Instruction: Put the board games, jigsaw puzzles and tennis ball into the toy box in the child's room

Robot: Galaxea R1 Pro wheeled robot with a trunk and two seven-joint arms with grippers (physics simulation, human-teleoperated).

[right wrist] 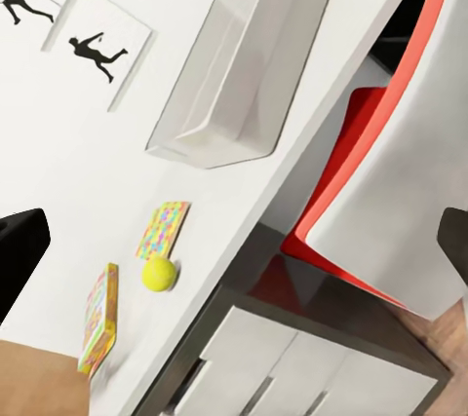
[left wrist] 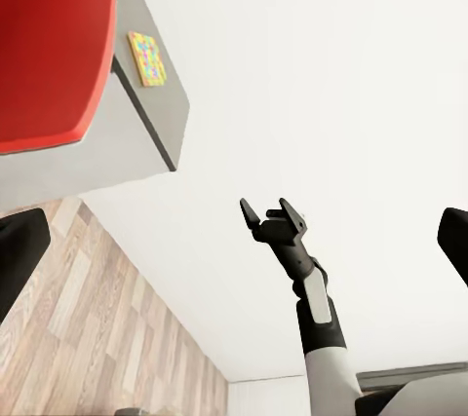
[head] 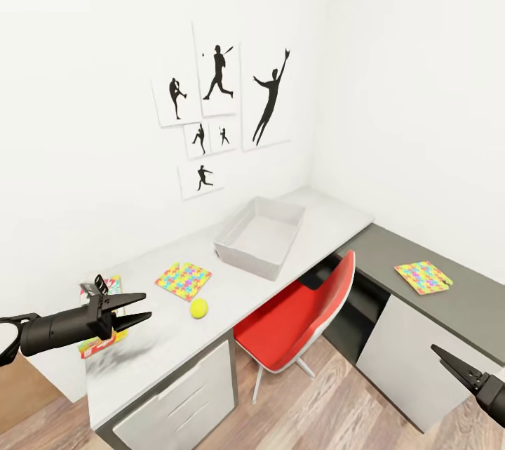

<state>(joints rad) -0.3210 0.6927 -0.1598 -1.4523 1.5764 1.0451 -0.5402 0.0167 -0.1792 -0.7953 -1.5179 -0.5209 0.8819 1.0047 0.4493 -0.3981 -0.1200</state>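
Left gripper (head: 137, 307), fingers parted and empty, hovers above the white L-shaped desk (head: 168, 345). Just beyond it lie a colourful board game box (head: 98, 346), a bright jigsaw puzzle (head: 184, 280) and a yellow tennis ball (head: 198, 307); farther off sits the grey rectangular toy box (head: 261, 235). Right gripper (head: 456, 366) hangs low near a second puzzle (head: 423, 276); I cannot tell whether its fingers are parted.

Corner of a room with plain white walls (head: 77, 120). One wall carries a cluster of silhouette prints (head: 219, 109) showing black athlete figures on white panels. An L-shaped desk (head: 168, 338) fills the corner: a light grey top along the print wall, a darker grey top (head: 463, 309) along the adjoining wall, with white drawer fronts (head: 179, 404) beneath. A red chair (head: 301, 320) with a white shell back stands tucked at the inner corner. The floor (head: 315, 411) is wood-grain planking. Lighting is even and diffuse.
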